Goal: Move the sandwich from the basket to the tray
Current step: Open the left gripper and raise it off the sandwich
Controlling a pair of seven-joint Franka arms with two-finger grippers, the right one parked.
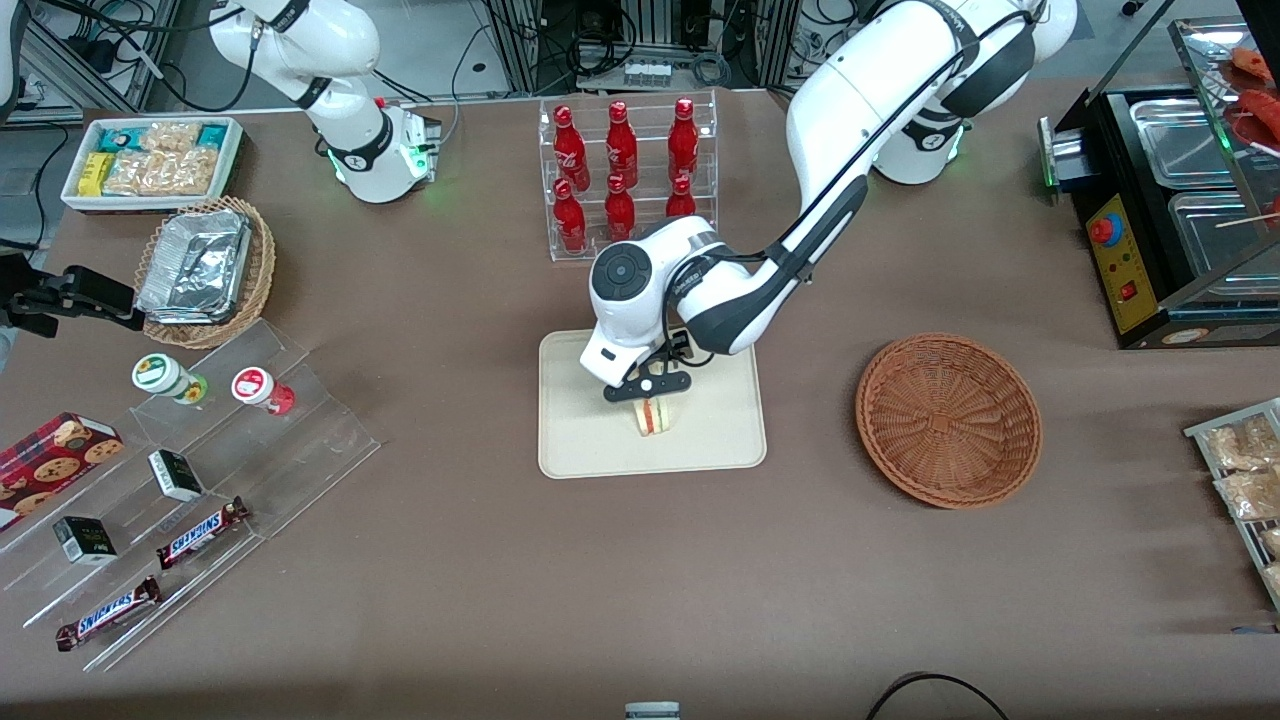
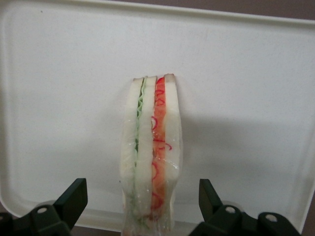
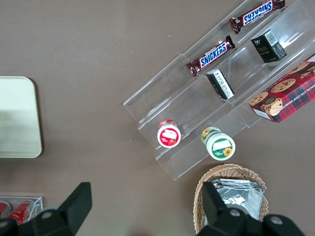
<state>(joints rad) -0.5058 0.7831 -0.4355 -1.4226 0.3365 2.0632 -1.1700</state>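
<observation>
On the tray the sandwich stands on edge, its red and green filling layers facing up, at about the middle of the tray. The gripper hangs right above the sandwich; in the wrist view its fingers are spread wide on either side of the sandwich, apart from the bread. The basket sits beside the tray, toward the working arm's end of the table.
</observation>
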